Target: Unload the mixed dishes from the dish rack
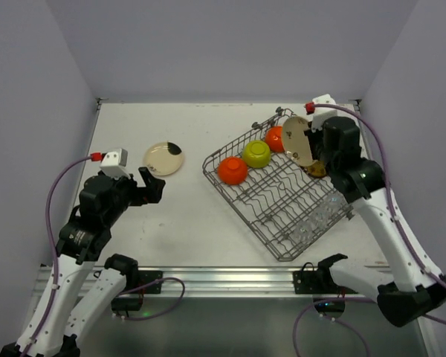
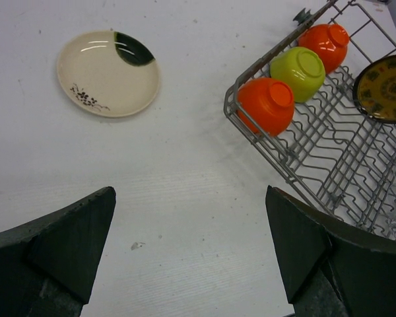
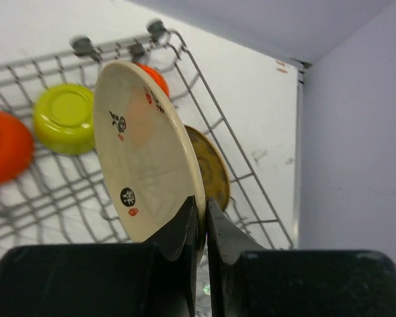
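dish rack (image 1: 281, 239): sitting skewed on the right half of the table (image 1: 193, 223)
near bowl (image 1: 233, 170): sitting in the rack at its left corner
middle bowl (image 1: 256, 153): sitting just behind the near bowl, along the same side
far bowl (image 1: 275, 138): sitting last in that row
loose plate (image 1: 164, 158): lying flat on the table, well left of the rack
held plate (image 1: 296, 140): standing on edge just right of the far bowl, sitting pinched in the right gripper (image 3: 202, 221)
second plate (image 3: 211, 168): leaning in the rack just beside the held plate
glasses (image 1: 323, 210): sitting in the rack's near right end
left gripper (image 1: 152, 186): hanging over the table just in front of the loose plate

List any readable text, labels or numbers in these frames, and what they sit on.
No legible text in any view.
Held plate in the right gripper, cream front: black and red stamp marks, possibly characters, too blurred to read.
Plate on the table: flower sprig, no writing.
Patterned plate face: ornament only, too small to read.
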Robot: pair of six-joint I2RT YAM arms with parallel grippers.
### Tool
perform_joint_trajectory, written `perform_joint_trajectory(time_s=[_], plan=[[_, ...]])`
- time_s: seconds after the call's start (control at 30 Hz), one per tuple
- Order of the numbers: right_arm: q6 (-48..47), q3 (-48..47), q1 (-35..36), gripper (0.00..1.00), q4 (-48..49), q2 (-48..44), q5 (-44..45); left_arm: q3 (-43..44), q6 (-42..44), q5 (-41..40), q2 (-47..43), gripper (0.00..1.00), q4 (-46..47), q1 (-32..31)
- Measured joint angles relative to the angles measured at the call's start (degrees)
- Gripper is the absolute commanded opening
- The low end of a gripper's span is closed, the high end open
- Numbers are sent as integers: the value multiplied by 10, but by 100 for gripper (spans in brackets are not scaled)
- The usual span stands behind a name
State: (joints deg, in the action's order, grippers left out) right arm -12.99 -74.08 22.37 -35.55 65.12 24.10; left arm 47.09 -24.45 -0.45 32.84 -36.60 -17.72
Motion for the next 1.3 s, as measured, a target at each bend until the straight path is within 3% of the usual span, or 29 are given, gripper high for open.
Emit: perform_joint_trajectory(time_s=[0.23,0.33,0.67,0.83,1.0,1.1,1.2,1.3], plan=[[159,127,0,0,103,-222,-200,0,-6,5,-32,100,7,0],[224,192,0,0,153,-281,-283,-1,-23,44,-41,100,41,0],[391,349,1,0,248,-334,-452,-77,-119,229,4,100,263,-2],[431,369,1,0,278,-336,-505,-78,-140,260,43,98,337,-21],[456,370,1,0,315,-329,-532,-78,-145,267,78,93,401,-92],[467,370,1,0,333,-311,-540,-71,-139,257,116,87,422,-162],[471,370,1,0,337,-286,-544,-63,-129,234,152,74,426,-218],[476,371,1,0,337,-267,-554,-53,-118,209,170,44,426,-246]])
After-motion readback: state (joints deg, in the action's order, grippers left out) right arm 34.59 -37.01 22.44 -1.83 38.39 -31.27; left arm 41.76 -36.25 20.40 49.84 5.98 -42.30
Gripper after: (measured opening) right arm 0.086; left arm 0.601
